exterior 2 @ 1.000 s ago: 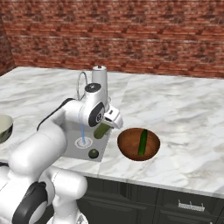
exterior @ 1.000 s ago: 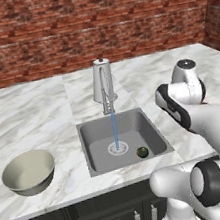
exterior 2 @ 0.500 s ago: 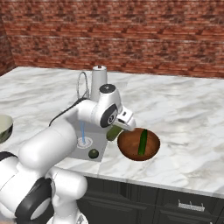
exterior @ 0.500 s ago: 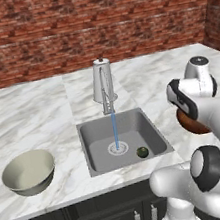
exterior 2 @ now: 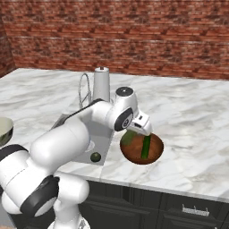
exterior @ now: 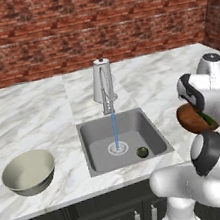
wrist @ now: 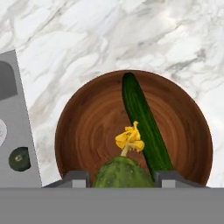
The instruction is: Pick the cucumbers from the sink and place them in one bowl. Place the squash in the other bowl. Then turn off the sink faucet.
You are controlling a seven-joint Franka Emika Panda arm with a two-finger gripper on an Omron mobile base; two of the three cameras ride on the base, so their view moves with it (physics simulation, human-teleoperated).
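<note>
Right above the wooden bowl [wrist: 87, 127] the tool [wrist: 122, 177] hangs, clamped on the plump cucumber [wrist: 122, 173], while the long cucumber [wrist: 144, 124] lies inside that bowl. Beside the bowl, the squash [exterior: 142, 152] sits in the sink [exterior: 93, 135], water running from the faucet [exterior: 102, 80].

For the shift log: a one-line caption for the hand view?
Hand holds plump cucumber above wooden bowl containing long cucumber.

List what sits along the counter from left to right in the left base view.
Grey-beige bowl → faucet with its running water → squash in the sink → reddish-brown bowl, partly behind the arm.
</note>
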